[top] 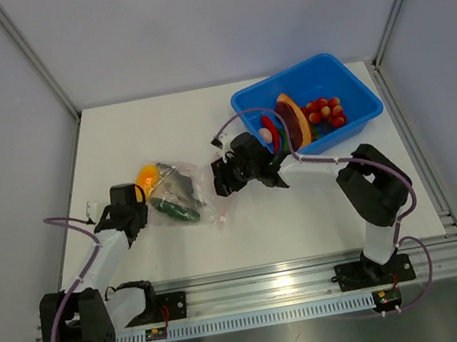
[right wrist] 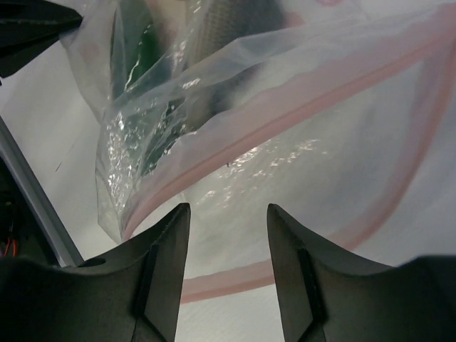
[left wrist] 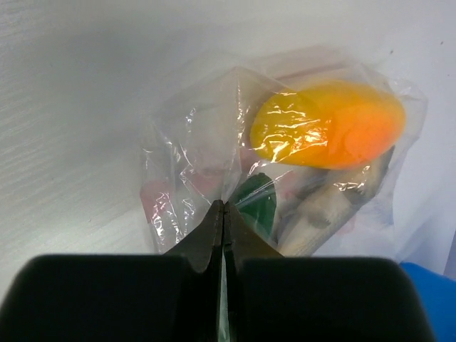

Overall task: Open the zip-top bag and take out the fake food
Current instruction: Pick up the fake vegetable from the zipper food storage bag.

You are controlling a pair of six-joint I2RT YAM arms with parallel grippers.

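Observation:
The clear zip-top bag [top: 182, 198] lies on the white table between the arms. My left gripper [top: 147, 206] is shut on a fold of its thin plastic [left wrist: 224, 206]. Inside show a yellow-orange fruit [left wrist: 328, 135], a green cucumber [left wrist: 258, 203] and a grey fish [left wrist: 320, 210]. My right gripper [top: 219, 179] is open and empty at the bag's right end. In the right wrist view its jaws [right wrist: 228, 214] stand apart over the gaping mouth, with the pinkish zip strip [right wrist: 285, 107] parted in front of them. More fake food lies in the bin: red tomatoes [top: 325, 113], a white egg [top: 265, 135], an orange-brown wedge [top: 291, 116].
The blue bin [top: 345, 130] stands at the back right, just behind my right arm's wrist. A metal rail [top: 316, 275] runs along the near edge. Grey walls close in the table on three sides.

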